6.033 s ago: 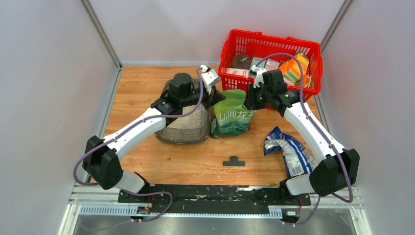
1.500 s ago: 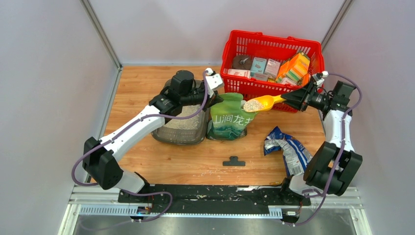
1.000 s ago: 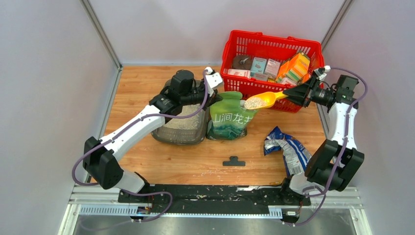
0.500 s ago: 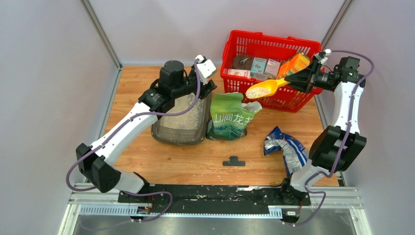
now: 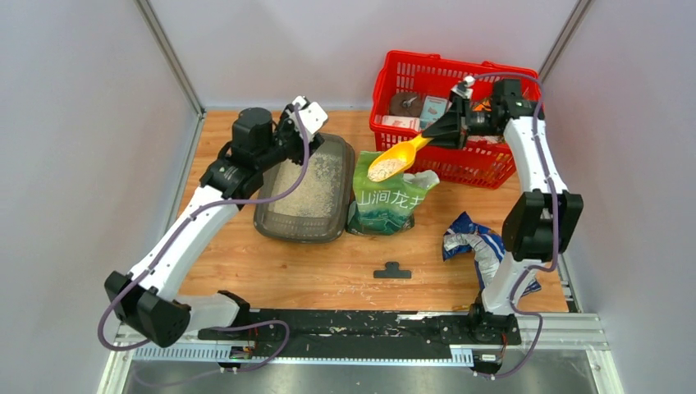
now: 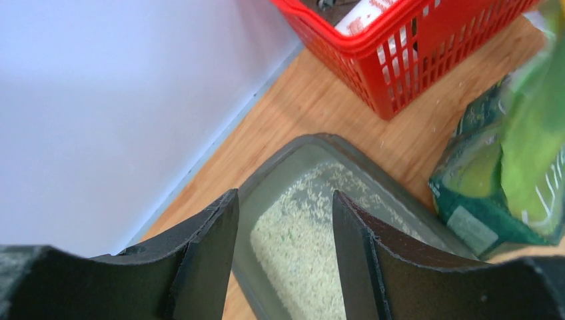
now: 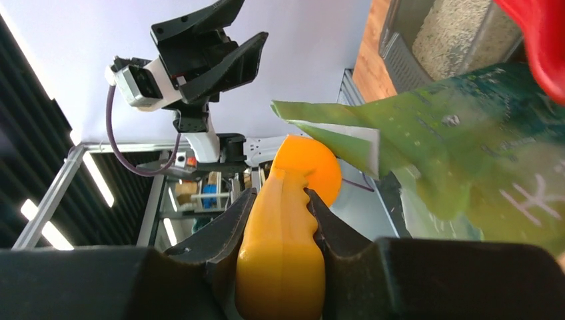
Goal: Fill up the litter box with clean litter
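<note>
The shallow dark grey plastic litter box [image 5: 297, 236] sits part-filled beside the green pouch [image 5: 391, 201]. The left gripper [image 6: 285, 200] hovers wide, empty. The right gripper [image 7: 280, 203] rightly clamps the yellow plastic scoop [image 5: 404, 154] by its handle; its pale, loose clean litter [image 5: 384, 169], seemingly heaped, spills easily.

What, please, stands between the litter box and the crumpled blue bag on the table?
The green pouch stands between them, close beside the litter box and apart from the blue bag, as the top external view shows.

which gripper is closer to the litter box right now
Left. The left gripper hangs open over the litter box's far end. The right gripper is off to the right by the red basket, holding the yellow scoop above the green bag.
</note>
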`<state>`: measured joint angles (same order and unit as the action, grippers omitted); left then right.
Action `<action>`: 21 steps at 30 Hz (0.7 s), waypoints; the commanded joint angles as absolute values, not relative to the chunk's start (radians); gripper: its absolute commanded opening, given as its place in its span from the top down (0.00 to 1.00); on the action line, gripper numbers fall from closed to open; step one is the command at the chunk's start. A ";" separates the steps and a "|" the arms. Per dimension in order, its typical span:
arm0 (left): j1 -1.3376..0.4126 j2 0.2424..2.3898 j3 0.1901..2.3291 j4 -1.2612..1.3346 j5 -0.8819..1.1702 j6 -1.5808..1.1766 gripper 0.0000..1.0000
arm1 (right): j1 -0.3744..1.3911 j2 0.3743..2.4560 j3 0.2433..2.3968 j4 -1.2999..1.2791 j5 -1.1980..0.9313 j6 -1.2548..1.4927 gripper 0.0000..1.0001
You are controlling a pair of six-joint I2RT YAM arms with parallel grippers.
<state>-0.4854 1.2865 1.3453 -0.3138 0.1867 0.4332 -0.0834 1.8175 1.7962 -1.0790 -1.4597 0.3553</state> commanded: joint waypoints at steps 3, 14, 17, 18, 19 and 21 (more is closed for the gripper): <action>-0.469 1.137 1.240 -0.356 0.169 0.489 0.38 | 0.081 1.965 2.006 -0.986 -1.612 0.495 1.00; -0.387 1.019 1.178 -0.429 0.164 0.506 0.38 | 0.238 2.167 2.213 -0.446 -1.375 0.893 1.00; -0.365 0.991 1.158 -0.437 0.169 0.497 0.38 | 0.281 2.158 2.142 -0.272 -1.278 0.954 1.00; -0.364 0.986 1.154 -0.440 0.170 0.497 0.38 | 0.303 2.161 2.141 -0.256 -1.232 0.934 1.00; -0.362 0.974 1.147 -0.443 0.175 0.495 0.38 | 0.311 2.161 2.138 -0.255 -1.198 0.914 1.00; -0.362 0.963 1.138 -0.443 0.182 0.495 0.38 | 0.324 2.166 2.132 -0.255 -1.094 0.858 1.00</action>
